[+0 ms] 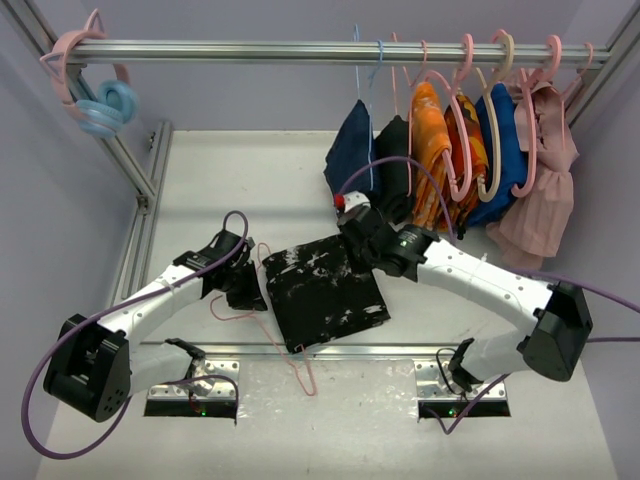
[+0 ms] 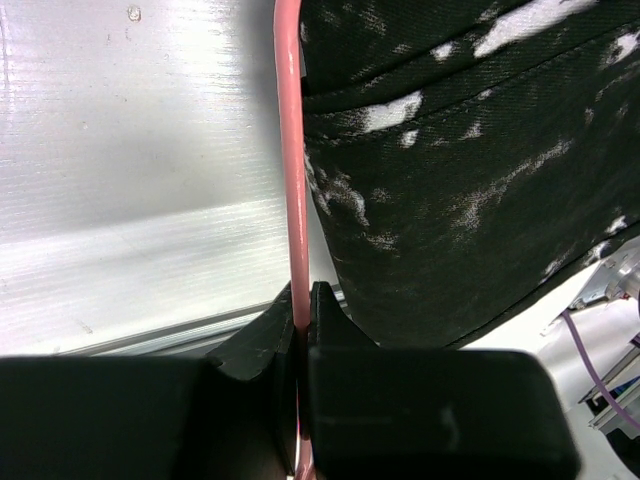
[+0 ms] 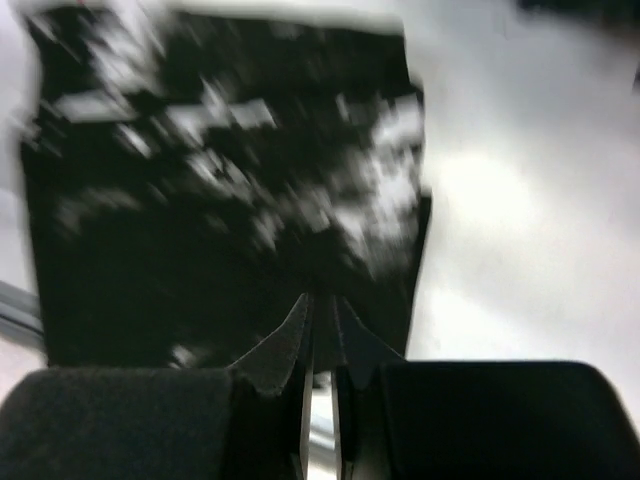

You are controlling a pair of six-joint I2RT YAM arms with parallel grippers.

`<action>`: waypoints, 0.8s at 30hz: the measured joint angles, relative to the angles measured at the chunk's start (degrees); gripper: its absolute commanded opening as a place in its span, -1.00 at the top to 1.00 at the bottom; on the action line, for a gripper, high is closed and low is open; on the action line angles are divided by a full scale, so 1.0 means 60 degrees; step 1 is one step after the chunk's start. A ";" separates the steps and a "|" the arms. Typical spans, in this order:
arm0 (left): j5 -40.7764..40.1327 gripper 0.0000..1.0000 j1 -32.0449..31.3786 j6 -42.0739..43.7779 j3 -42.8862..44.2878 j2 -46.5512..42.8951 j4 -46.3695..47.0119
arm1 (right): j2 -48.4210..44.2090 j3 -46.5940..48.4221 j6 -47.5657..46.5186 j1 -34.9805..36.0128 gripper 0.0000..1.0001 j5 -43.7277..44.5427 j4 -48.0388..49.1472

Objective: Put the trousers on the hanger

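The black trousers (image 1: 325, 295) with white splatter lie folded flat in the middle of the table. The thin pink hanger (image 1: 303, 368) lies partly under their left and near edges, its hook pointing left. My left gripper (image 1: 254, 290) sits at the trousers' left edge, shut on the hanger's wire (image 2: 291, 150), which runs straight out from the jaws (image 2: 303, 300) beside the cloth (image 2: 460, 170). My right gripper (image 1: 352, 245) is at the trousers' far edge. The blurred right wrist view shows its tips (image 3: 320, 305) closed above the patterned fabric (image 3: 200, 200).
A metal rail (image 1: 250, 48) spans the back. From its right part hang a navy garment (image 1: 352, 150), a black one (image 1: 395, 165), orange (image 1: 435, 150), blue (image 1: 502, 145) and pink (image 1: 545, 190) clothes on hangers. Pink and blue items (image 1: 100, 95) hang at the left end, and a slanted frame post (image 1: 135, 170) stands below them.
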 measured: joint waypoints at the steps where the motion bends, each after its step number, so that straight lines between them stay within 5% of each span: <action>1: 0.0003 1.00 0.0000 0.0001 0.0000 0.0000 0.0000 | 0.0175 0.0467 -0.0118 -0.0030 0.76 0.0028 0.0082; 5: 0.0063 1.00 0.0000 0.0006 0.0000 0.0000 -0.0002 | 0.1727 0.2002 -0.0622 -0.0326 0.80 0.0039 0.0150; 15: 0.0327 1.00 0.0000 0.0077 0.0000 -0.0081 0.0033 | 0.5903 0.2347 -0.1086 -0.0978 0.83 -0.0002 0.0799; 20: 0.0384 1.00 0.0000 0.0104 0.0000 -0.0212 0.0022 | 0.5865 0.2533 -0.1236 -0.0914 0.41 0.0209 0.0708; 24: 0.0414 1.00 0.0000 0.0106 0.0000 -0.0215 0.0033 | 0.5291 0.2938 -0.1296 -0.0434 0.29 0.0725 -0.0140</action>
